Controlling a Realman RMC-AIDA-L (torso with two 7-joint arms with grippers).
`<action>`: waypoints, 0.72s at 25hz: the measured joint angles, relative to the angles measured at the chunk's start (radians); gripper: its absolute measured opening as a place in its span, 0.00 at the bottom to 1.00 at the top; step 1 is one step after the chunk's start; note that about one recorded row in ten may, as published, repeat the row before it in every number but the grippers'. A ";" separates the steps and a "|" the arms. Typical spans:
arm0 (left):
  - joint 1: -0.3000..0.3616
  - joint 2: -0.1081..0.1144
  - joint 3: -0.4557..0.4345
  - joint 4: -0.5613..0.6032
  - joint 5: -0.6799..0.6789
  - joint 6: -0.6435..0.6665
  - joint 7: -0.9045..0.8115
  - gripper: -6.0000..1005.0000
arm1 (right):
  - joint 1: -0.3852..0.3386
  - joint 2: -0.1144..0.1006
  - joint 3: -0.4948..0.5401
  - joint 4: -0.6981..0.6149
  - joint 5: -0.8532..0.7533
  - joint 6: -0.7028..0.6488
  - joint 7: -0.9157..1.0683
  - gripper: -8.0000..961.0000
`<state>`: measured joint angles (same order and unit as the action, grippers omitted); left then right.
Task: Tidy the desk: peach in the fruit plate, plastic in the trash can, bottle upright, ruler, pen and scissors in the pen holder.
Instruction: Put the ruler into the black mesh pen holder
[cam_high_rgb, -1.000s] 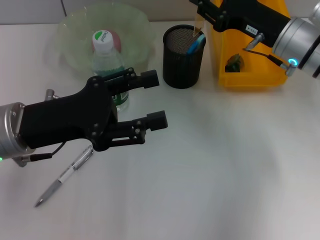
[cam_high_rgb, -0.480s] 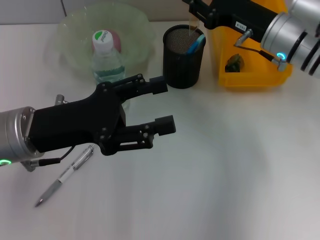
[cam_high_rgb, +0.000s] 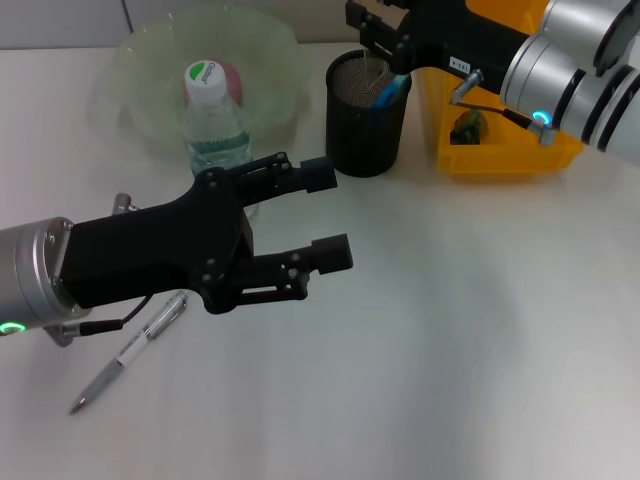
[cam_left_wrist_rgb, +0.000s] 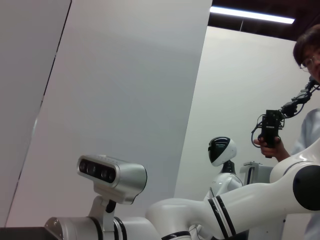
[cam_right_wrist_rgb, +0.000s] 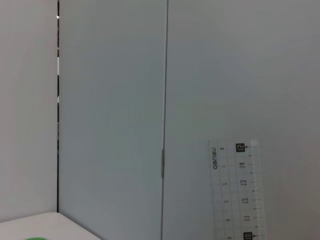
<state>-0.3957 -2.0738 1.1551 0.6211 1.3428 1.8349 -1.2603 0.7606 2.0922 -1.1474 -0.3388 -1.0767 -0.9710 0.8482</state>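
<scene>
My right gripper (cam_high_rgb: 384, 32) hangs over the black mesh pen holder (cam_high_rgb: 365, 125), shut on the clear ruler (cam_right_wrist_rgb: 235, 192), which stands upright in the right wrist view. A blue scissors handle (cam_high_rgb: 392, 88) pokes out of the holder. The water bottle (cam_high_rgb: 214, 125) stands upright in front of the green glass fruit plate (cam_high_rgb: 270, 45). The peach (cam_high_rgb: 233, 72) lies in the plate behind the bottle's cap. My left gripper (cam_high_rgb: 326, 215) is open and empty, well above the table to the right of the bottle. The pen (cam_high_rgb: 130, 350) lies on the table under the left arm.
The yellow trash can (cam_high_rgb: 500, 160) stands right of the pen holder with a dark green scrap (cam_high_rgb: 468, 127) inside. The left wrist view shows only my right arm, the room, another robot and a person.
My right gripper has moved left with the ruler, still above the pen holder. The left gripper has shifted slightly right and nearer, away from the bottle.
</scene>
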 joint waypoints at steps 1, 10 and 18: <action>0.000 0.001 -0.001 0.000 0.000 -0.002 0.000 0.79 | 0.000 0.000 0.000 0.001 0.000 0.000 0.000 0.42; 0.001 0.003 -0.004 0.000 0.001 -0.005 0.002 0.79 | 0.003 0.000 -0.008 0.003 0.000 0.009 0.000 0.45; 0.004 0.003 -0.002 0.000 0.003 -0.006 0.002 0.79 | 0.003 0.000 -0.008 0.003 0.021 0.009 0.000 0.54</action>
<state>-0.3914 -2.0708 1.1531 0.6213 1.3453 1.8286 -1.2578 0.7639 2.0922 -1.1551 -0.3358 -1.0557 -0.9617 0.8483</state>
